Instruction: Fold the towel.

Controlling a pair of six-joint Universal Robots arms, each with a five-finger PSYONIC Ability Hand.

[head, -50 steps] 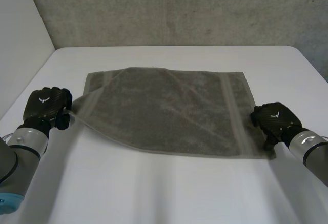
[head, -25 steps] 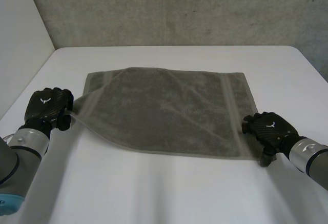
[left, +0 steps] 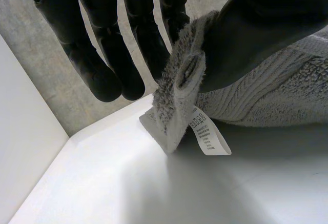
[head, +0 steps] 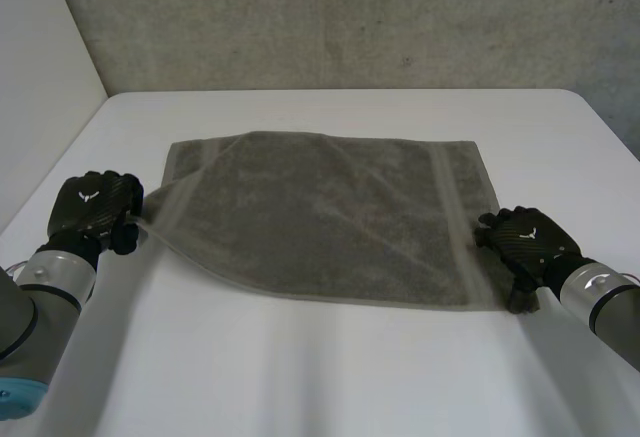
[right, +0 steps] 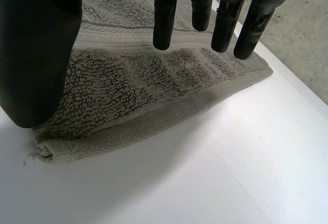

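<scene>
We find the towel (head: 330,217) spread on the white table (head: 300,377). The left hand (head: 95,207) pinches its near-left corner between thumb and fingers. The right hand (head: 525,242) is at its near-right corner, fingers straight and spread.

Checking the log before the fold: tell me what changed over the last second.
The right hand moved inward onto the towel's right edge, then eased back a little; its fingers hang straight over the near right corner. The left hand kept its pinch on the near left corner, and the towel stayed spread out.
</scene>
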